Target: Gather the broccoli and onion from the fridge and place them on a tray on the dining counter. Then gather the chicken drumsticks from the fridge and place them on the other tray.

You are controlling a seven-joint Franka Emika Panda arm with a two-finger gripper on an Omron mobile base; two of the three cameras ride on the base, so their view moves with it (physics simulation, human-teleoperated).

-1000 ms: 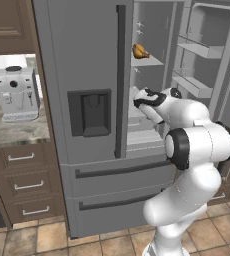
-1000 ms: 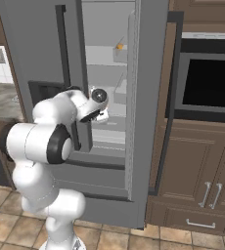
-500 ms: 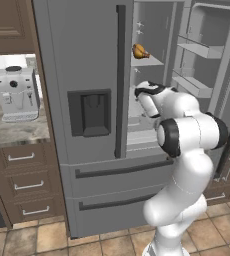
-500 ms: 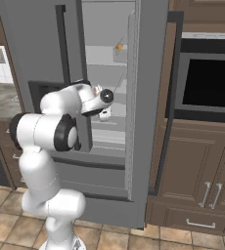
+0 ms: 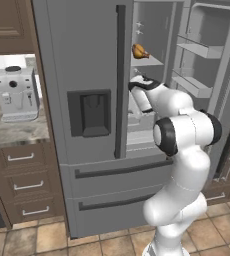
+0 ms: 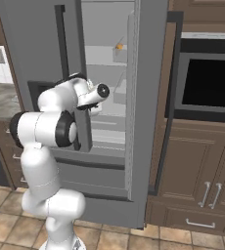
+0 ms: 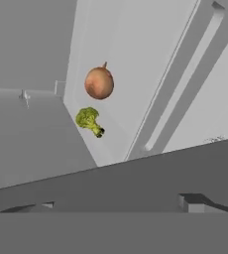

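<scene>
Fridge first, from the left base view: the tall grey French-door fridge (image 5: 82, 60) has its left door shut and its right door (image 5: 207, 75) swung wide, which is why the white arm (image 5: 182, 135) can fold its wrist into the open compartment at mid height. A golden-brown chicken drumstick (image 5: 139, 51) sits on the shelf above that wrist, in nobody's way, and by the task's order it belongs to the second tray, so it can wait. A white coffee machine (image 5: 16, 94) stands off to the left on the stone worktop (image 5: 12, 132), well apart from the action. Over to the right base view: the arm bends in past the edge of the open door, the hand aimed into the lit interior, with a small orange spot (image 6: 119, 47) high on a shelf, too small to name for certain, and a dark built-in oven (image 6: 210, 90) to the right. Now the hand view, rolled over: the round orange-brown onion (image 7: 99, 83) and the small bright-green lumpy broccoli (image 7: 88, 120) lie just beside each other on a pale surface deep inside, not touching as far as I can tell. The gripper (image 7: 116, 204) has its tips set wide apart with nothing between them, well short of both. I judge this to be the approach, lined up for a first pick.
</scene>
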